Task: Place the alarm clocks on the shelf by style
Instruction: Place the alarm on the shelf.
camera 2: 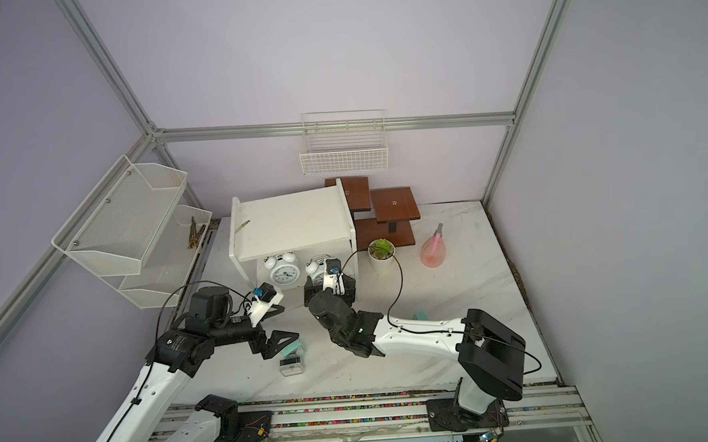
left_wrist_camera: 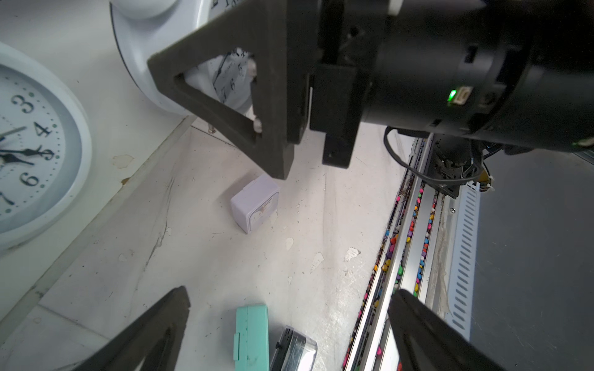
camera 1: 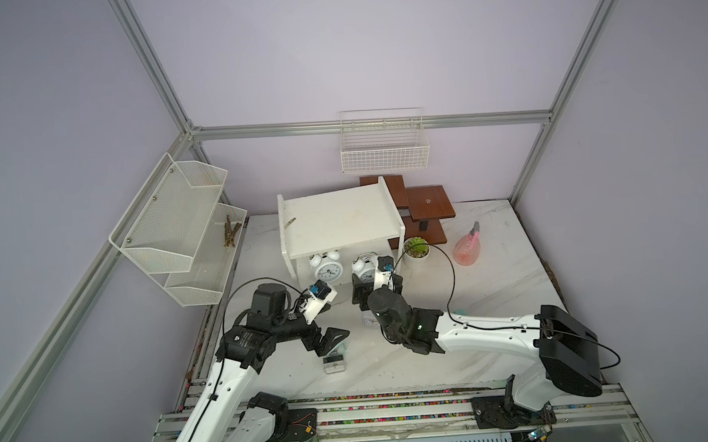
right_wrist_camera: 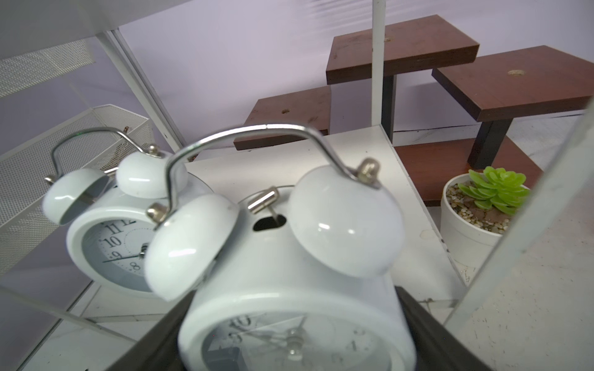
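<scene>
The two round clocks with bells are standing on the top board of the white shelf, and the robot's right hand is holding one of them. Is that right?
Not the top board: both top views show the free bell clock and the held bell clock on the white shelf's lower board. The right hand does hold one.

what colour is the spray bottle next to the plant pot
The spray bottle is translucent pink, clearest in a top view.
</scene>
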`<state>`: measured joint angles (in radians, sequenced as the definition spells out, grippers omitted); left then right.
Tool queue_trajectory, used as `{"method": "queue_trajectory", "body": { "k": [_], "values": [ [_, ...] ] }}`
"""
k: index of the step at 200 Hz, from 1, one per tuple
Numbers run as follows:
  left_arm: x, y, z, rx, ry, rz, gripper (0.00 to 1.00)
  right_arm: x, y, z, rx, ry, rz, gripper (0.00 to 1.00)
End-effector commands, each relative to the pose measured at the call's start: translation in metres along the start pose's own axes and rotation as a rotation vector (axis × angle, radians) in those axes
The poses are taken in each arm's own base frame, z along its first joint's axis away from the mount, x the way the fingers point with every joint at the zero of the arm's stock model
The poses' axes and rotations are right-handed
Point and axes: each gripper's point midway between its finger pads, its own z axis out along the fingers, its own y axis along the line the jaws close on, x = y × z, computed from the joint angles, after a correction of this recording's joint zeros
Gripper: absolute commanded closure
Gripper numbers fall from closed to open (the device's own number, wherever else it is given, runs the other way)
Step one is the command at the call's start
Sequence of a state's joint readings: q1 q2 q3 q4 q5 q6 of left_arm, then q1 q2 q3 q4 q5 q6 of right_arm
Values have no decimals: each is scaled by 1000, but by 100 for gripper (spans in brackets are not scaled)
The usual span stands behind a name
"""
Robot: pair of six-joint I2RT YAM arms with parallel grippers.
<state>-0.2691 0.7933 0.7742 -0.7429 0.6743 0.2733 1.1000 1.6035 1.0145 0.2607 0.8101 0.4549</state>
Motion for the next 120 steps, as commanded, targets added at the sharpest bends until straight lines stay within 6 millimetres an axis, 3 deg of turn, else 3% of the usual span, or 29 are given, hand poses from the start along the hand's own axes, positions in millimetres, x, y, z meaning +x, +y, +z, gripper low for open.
{"method": "queue_trajectory", "body": {
  "k": [1, 120],
  "values": [
    [-14, -3, -8, -9, -35, 51, 0, -33, 9, 5, -19, -85, 94, 29],
    [-11, -4, -8, -3, -29, 51, 0, -33, 5, 28, 23, -122, 117, 30]
  ]
}}
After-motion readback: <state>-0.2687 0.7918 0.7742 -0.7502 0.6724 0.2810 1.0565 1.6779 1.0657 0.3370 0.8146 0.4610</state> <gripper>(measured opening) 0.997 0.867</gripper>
